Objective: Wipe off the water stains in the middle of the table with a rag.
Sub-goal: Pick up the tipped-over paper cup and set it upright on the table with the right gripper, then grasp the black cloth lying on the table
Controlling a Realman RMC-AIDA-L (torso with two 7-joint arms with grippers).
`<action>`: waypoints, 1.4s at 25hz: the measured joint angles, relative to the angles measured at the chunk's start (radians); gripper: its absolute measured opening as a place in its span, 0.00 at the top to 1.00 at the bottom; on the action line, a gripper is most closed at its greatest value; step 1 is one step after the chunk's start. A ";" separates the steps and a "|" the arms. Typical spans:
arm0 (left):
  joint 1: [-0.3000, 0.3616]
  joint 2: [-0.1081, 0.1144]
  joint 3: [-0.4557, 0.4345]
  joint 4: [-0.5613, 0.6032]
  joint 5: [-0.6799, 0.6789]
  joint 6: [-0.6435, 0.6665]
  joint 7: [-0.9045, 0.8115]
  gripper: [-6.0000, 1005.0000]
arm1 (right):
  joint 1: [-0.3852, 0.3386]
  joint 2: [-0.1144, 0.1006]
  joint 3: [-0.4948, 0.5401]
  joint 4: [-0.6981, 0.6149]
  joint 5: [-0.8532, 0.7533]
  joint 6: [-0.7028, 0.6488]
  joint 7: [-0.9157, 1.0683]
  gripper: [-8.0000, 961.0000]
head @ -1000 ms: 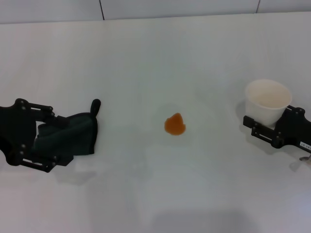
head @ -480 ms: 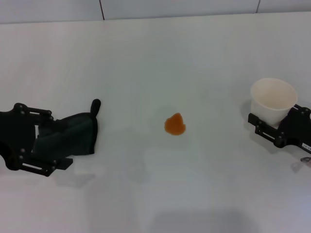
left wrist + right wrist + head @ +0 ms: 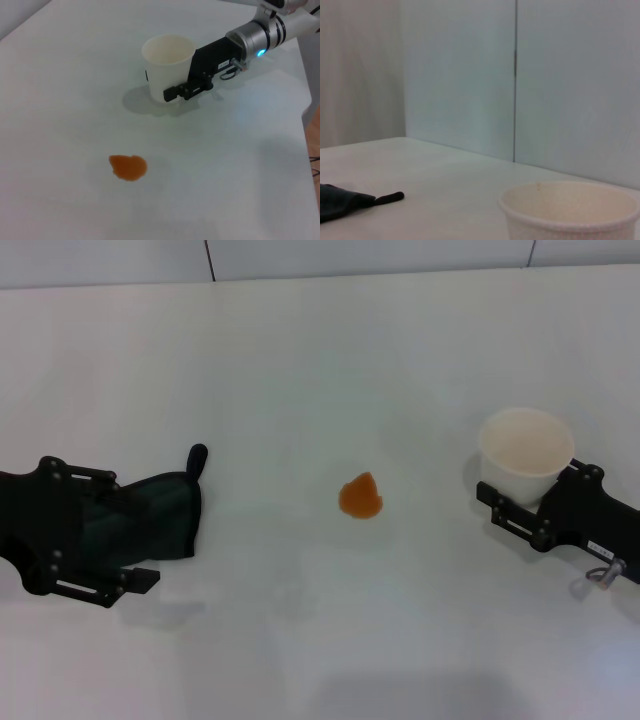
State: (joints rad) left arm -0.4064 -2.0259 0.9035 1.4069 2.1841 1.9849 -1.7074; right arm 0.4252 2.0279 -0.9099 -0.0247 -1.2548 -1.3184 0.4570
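The water stain, a small orange blob (image 3: 360, 497), lies in the middle of the white table (image 3: 320, 360); it also shows in the left wrist view (image 3: 128, 167). The dark green-black rag (image 3: 165, 510) lies flat at the left, its loop tab pointing away from me. My left gripper (image 3: 130, 530) is open, its fingers well above the rag's near-left part. My right gripper (image 3: 535, 490) holds a pale paper cup (image 3: 527, 452) at the right, standing upright on the table. The cup (image 3: 167, 65) and right gripper (image 3: 187, 90) also show in the left wrist view.
The rag's end (image 3: 340, 202) and the cup's rim (image 3: 570, 210) show in the right wrist view, with a panelled wall behind. The table's far edge meets that wall. The table's right edge shows in the left wrist view.
My right gripper has carried the cup leftward, closer to the stain. My left gripper has hardly moved above the rag. The rag and the stain have stayed put.
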 joint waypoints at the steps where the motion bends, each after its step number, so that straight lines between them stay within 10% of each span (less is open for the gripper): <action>1: 0.000 0.000 0.000 0.000 0.000 0.000 0.000 0.19 | 0.003 0.000 0.001 0.005 0.000 0.000 -0.005 0.32; 24: -0.002 -0.002 0.000 0.000 0.000 -0.002 0.002 0.19 | -0.006 -0.001 0.001 0.011 0.002 0.036 -0.011 0.31; 29: -0.001 0.001 0.000 0.000 0.000 -0.003 0.003 0.19 | -0.008 -0.003 0.002 0.010 0.002 0.039 -0.010 0.10; 35: 0.001 0.002 0.000 0.000 0.000 -0.003 0.003 0.20 | -0.014 -0.008 0.002 0.008 0.002 0.041 -0.004 0.10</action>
State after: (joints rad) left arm -0.4053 -2.0243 0.9035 1.4066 2.1844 1.9824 -1.7045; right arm 0.4108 2.0200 -0.9080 -0.0172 -1.2533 -1.2775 0.4531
